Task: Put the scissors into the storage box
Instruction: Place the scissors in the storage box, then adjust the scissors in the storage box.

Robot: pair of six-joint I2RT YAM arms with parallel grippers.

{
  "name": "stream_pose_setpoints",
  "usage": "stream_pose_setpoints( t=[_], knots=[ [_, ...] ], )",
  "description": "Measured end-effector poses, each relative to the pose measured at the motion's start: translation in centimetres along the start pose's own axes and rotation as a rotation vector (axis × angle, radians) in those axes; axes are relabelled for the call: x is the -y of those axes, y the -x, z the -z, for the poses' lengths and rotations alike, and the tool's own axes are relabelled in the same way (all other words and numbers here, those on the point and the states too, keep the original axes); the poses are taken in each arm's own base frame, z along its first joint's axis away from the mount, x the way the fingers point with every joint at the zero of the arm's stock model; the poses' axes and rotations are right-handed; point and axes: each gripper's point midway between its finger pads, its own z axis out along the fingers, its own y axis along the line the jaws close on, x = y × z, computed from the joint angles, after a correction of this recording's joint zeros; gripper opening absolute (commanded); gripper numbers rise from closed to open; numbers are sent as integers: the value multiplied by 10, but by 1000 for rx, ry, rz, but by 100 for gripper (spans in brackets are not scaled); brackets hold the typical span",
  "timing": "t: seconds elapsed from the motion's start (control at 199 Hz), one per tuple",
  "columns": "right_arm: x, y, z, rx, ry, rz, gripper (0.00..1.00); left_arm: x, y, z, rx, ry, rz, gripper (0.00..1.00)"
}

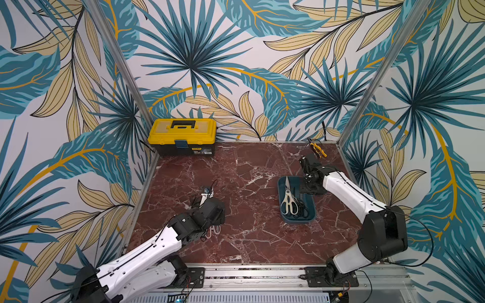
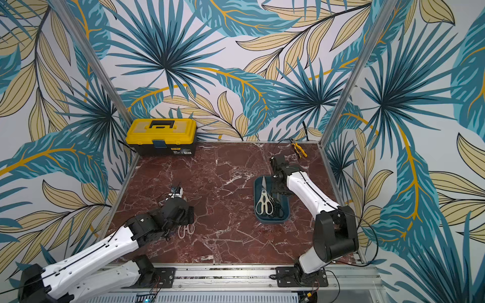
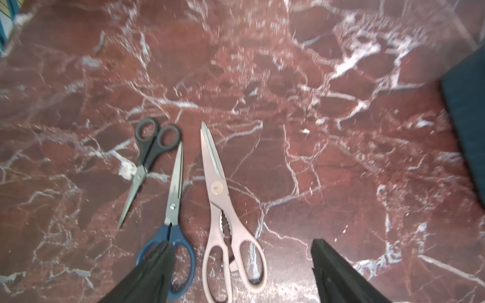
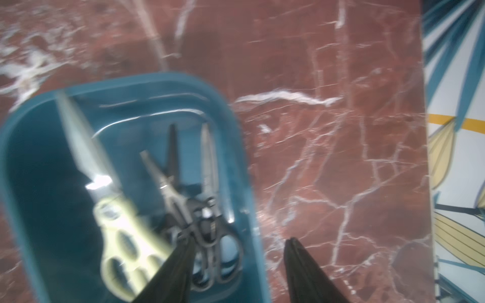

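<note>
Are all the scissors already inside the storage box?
No, the left wrist view shows the black-handled pair, the blue-handled pair and the pink-handled shears lying on the table.

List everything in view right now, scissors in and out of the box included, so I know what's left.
storage box: one, dark teal, on the table by the right arm
kitchen shears: one, cream handles, inside the box
black scissors: two as far as the blur shows, black handles, inside the box beside the shears
small scissors: one, black handles, on the table by the left arm
blue scissors: one, blue handles, beside the small pair
pink shears: one, pale pink, beside the blue pair
toolbox: one, yellow and black, far left corner, closed
pliers: one, yellow handles, far right corner
table: one, red marble
left hand: one, black, open over the pink shears' handles
right hand: one, black, open over the box's edge, empty
</note>
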Motion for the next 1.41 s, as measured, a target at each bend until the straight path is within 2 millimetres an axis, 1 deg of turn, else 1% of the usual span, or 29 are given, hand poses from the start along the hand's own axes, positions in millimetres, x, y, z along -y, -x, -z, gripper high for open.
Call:
stream_pose_setpoints(
  t=[0.035,0.07,0.131,0.221,0.302,0.387,0.473,0.563,0.659,0.699,0.749,0.845,0.955,0.996,1.036,1.081,1.142,1.182,1.242,1.313,1.368,1.408],
  knots=[
    [-3,-1,-3,-14,26,6,53,1,-2,-2,-8,-4,2,87],
    [-11,-2,-4,-26,63,16,52,3,-3,-4,-9,-11,7,87],
    [-28,-4,-3,-33,130,42,52,5,-4,-6,-5,-24,17,87],
    [-54,-5,4,-28,213,89,52,10,-1,-8,11,-44,28,88],
    [-76,0,7,-23,261,122,53,14,4,-8,31,-61,37,89],
    [-95,7,-2,-32,274,144,52,16,6,-10,34,-64,39,89],
    [-103,9,-19,-58,254,149,52,16,4,-11,28,-60,35,90],
    [-104,7,-36,-88,217,152,49,15,3,-11,26,-57,34,90],
    [-105,8,-47,-100,197,157,41,15,5,-9,35,-65,40,91],
    [-107,9,-48,-101,197,160,36,14,5,-7,42,-68,44,91],
    [-108,8,-49,-104,197,167,35,13,5,-6,47,-70,48,91],
    [-111,6,-48,-104,200,177,27,13,4,-6,52,-74,49,92],
    [-117,-3,-49,-117,208,197,26,13,5,-7,56,-72,49,94],
    [-118,-8,-49,-127,212,203,29,13,4,-9,53,-69,47,94],
    [-119,-13,-50,-138,216,207,36,13,3,-10,47,-65,44,94],
    [-119,-17,-49,-142,219,211,42,13,2,-12,40,-59,40,94],
    [-115,-20,-44,-134,213,206,51,12,-1,-15,27,-49,36,94],
    [-109,-18,-38,-114,201,196,54,11,-3,-16,18,-42,36,93],
    [-97,-11,-22,-61,176,179,57,9,-6,-16,6,-33,36,93],
    [-79,6,2,29,142,145,63,6,-11,-16,-10,-20,41,93],
    [-60,19,17,90,113,101,66,3,-15,-16,-26,-7,44,92],
    [-46,26,22,112,91,69,67,2,-17,-16,-35,-4,46,92]
  ],
)
